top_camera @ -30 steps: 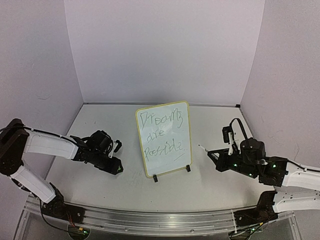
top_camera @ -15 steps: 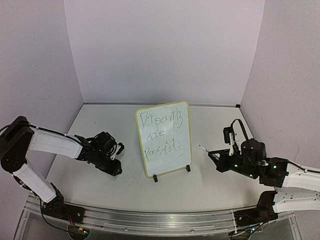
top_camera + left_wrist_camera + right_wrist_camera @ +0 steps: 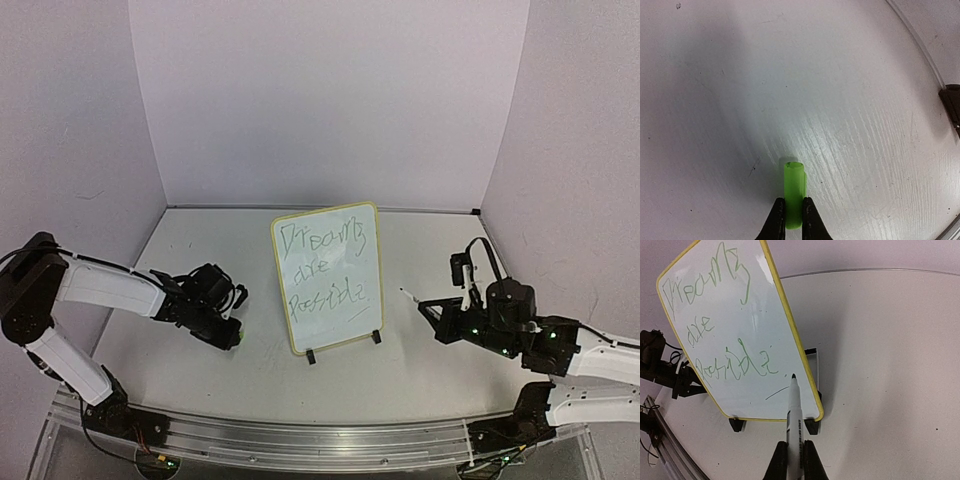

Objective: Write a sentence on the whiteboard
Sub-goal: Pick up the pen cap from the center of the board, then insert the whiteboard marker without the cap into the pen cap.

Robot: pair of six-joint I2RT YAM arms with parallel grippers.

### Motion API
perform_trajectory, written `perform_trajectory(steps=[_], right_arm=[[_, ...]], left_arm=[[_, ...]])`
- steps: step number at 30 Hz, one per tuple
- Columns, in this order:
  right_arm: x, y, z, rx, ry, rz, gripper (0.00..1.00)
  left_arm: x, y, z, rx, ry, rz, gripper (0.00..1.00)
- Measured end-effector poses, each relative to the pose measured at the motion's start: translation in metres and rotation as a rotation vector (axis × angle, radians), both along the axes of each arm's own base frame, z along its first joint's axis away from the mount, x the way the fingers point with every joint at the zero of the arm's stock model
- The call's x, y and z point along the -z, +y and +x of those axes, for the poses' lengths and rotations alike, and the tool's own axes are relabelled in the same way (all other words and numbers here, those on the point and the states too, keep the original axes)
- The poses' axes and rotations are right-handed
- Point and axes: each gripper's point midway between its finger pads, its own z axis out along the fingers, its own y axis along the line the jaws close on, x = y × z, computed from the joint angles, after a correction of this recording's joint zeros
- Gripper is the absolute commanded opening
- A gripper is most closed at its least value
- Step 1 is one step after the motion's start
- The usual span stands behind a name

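The whiteboard [image 3: 328, 275] stands upright on two black clip feet in the middle of the table, with a yellow frame. The sentence [image 3: 322, 270] is in green scrawl in three lines, with a stray stroke below. Both also show in the right wrist view: whiteboard [image 3: 747, 295], sentence [image 3: 715, 327]. My right gripper [image 3: 432, 310] is shut on a white marker [image 3: 793, 425], uncapped, tip pointing at the board's lower right, a little off it. My left gripper [image 3: 232, 335] is shut on a green marker cap [image 3: 793, 192], low over the table left of the board.
White table with purple walls behind and at both sides. A metal rail [image 3: 300, 440] runs along the near edge. A black object [image 3: 952, 102] shows at the right edge of the left wrist view.
My left gripper has shifted slightly right and down toward the table, and the green cap now shows at its tip. My right gripper has drawn back a little to the right.
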Motion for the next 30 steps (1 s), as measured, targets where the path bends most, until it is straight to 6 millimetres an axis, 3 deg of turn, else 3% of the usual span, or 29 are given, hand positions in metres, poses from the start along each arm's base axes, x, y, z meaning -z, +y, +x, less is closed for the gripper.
perform_trajectory(steps=[4, 8, 11, 16, 19, 21, 30], right_arm=[[0.0, 0.001, -0.006, -0.031, 0.019, -0.002, 0.0], [-0.014, 0.012, -0.016, -0.108, 0.052, 0.011, 0.0], [-0.036, 0.031, -0.023, -0.202, 0.085, 0.029, 0.0], [-0.071, 0.072, -0.037, -0.395, 0.156, 0.063, 0.0], [-0.082, 0.087, -0.047, -0.489, 0.197, 0.076, 0.0], [-0.09, 0.097, -0.053, -0.548, 0.224, 0.087, 0.0], [-0.1, 0.126, -0.08, -0.738, 0.355, 0.115, 0.0]], left_arm=[[-0.004, 0.003, -0.003, -0.009, 0.001, 0.002, 0.0], [-0.03, 0.003, -0.002, -0.02, -0.04, -0.04, 0.0], [-0.072, -0.003, 0.004, -0.021, -0.1, -0.103, 0.0], [-0.175, -0.024, 0.018, 0.013, -0.243, -0.264, 0.0], [-0.22, -0.027, 0.013, 0.073, -0.308, -0.326, 0.0], [-0.231, -0.027, -0.001, 0.151, -0.311, -0.343, 0.0], [-0.223, -0.05, -0.087, 0.557, -0.096, -0.451, 0.0]])
